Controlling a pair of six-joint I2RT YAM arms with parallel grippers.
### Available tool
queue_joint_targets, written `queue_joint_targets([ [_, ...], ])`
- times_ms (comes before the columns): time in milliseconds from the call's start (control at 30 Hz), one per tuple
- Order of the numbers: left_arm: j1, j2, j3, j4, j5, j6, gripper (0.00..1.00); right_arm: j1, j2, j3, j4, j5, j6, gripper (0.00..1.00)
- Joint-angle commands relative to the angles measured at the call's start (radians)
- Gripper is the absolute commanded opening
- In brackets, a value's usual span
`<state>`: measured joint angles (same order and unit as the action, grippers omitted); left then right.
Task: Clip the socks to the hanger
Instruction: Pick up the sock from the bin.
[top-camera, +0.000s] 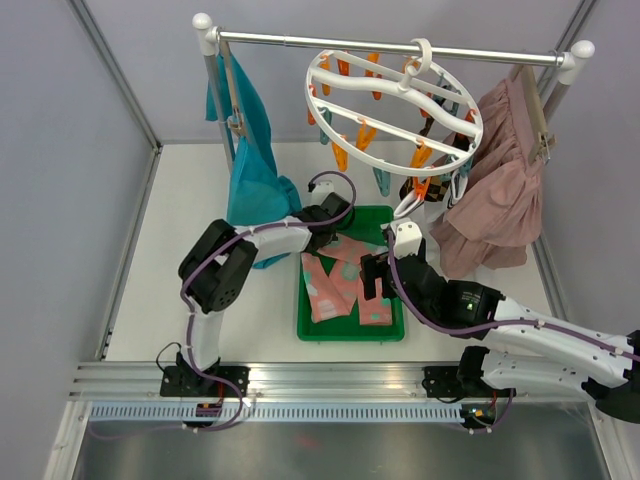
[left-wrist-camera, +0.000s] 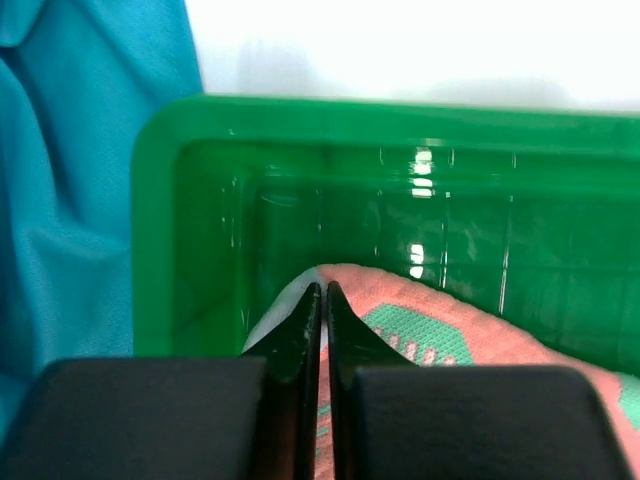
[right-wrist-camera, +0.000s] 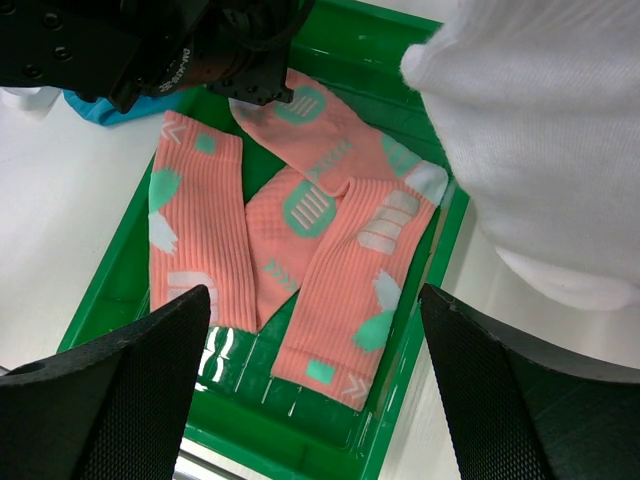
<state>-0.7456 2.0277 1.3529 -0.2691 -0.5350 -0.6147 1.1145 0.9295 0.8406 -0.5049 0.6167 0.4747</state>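
From above, one round white drying hanger (top-camera: 316, 75) hangs on a rail (top-camera: 300, 39) between one teal garment (top-camera: 255, 190) and one pink skirt (top-camera: 495, 200). Below sits one green tray (top-camera: 350, 335) of pink socks (top-camera: 328, 292).

Left wrist view: the left gripper (left-wrist-camera: 322, 290) is closed at one sock's edge; whether it pinches fabric cannot be told.

Right wrist view: the right gripper (right-wrist-camera: 310, 300) spreads wide, empty, above two socks in the tray.

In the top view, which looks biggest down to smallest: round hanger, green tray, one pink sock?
Top spot goes to the hanger, then comes the tray, and the hanger hangs nearer the camera.
Smallest: sock.
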Motion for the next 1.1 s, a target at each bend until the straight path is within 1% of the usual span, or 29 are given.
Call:
queue_joint_targets([
  [0,0.003,-0.093,-0.047,0.065,0.067,0.035,0.02,-0.002,0.003,0.043,0.043,0.008,0.008,0.91],
  [33,0.003,-0.151,-0.064,0.077,0.072,0.05,0.02,-0.002,0.006,0.045,0.043,0.015,0.007,0.91],
  [133,0.002,-0.251,-0.171,0.16,0.113,0.105,0.02,-0.002,0.022,0.064,0.048,0.032,-0.004,0.91],
  [167,0.002,-0.324,-0.193,0.206,0.125,0.119,0.02,-0.002,0.026,0.08,0.048,0.038,-0.01,0.91],
  [233,0.0,-0.391,-0.257,0.252,0.196,0.168,0.02,-0.001,0.041,0.1,0.046,0.049,-0.021,0.92],
  [267,-0.001,-0.464,-0.276,0.263,0.216,0.184,0.02,-0.002,0.048,0.118,0.051,0.054,-0.034,0.92],
  [300,-0.006,-0.495,-0.299,0.327,0.274,0.202,0.02,-0.001,0.057,0.126,0.052,0.052,-0.044,0.93],
  [367,-0.011,-0.566,-0.356,0.367,0.323,0.246,0.02,-0.002,0.066,0.153,0.06,0.051,-0.074,0.93],
  [400,-0.02,-0.63,-0.371,0.404,0.367,0.265,0.02,-0.004,0.075,0.164,0.062,0.052,-0.085,0.93],
  [467,-0.029,-0.687,-0.409,0.419,0.4,0.314,0.02,-0.01,0.081,0.196,0.063,0.045,-0.11,0.93],
  [500,-0.034,-0.746,-0.42,0.426,0.449,0.334,0.02,-0.012,0.081,0.209,0.065,0.026,-0.131,0.94],
  [567,-0.038,-0.803,-0.451,0.441,0.49,0.384,0.02,-0.024,0.078,0.236,0.071,0.006,-0.157,0.94],
  [633,-0.041,-0.881,-0.468,0.45,0.574,0.426,0.02,-0.033,0.069,0.264,0.078,-0.023,-0.2,0.94],
  [733,-0.044,-0.972,-0.482,0.458,0.653,0.449,0.02,-0.048,0.06,0.294,0.086,-0.079,-0.244,0.94],
  [833,-0.044,-1.015,-0.479,0.469,0.717,0.464,0.02,-0.065,0.055,0.31,0.1,-0.147,-0.283,0.94],
  [867,-0.044,-1.03,-0.475,0.47,0.73,0.466,0.02,-0.068,0.055,0.317,0.103,-0.194,-0.286,0.94],
  [933,-0.044,-1.034,-0.457,0.464,0.754,0.475,0.02,-0.073,0.063,0.331,0.106,-0.231,-0.298,0.95],
  [1067,-0.046,-1.044,-0.443,0.47,0.823,0.477,0.02,-0.076,0.083,0.351,0.112,-0.248,-0.308,0.94],
])
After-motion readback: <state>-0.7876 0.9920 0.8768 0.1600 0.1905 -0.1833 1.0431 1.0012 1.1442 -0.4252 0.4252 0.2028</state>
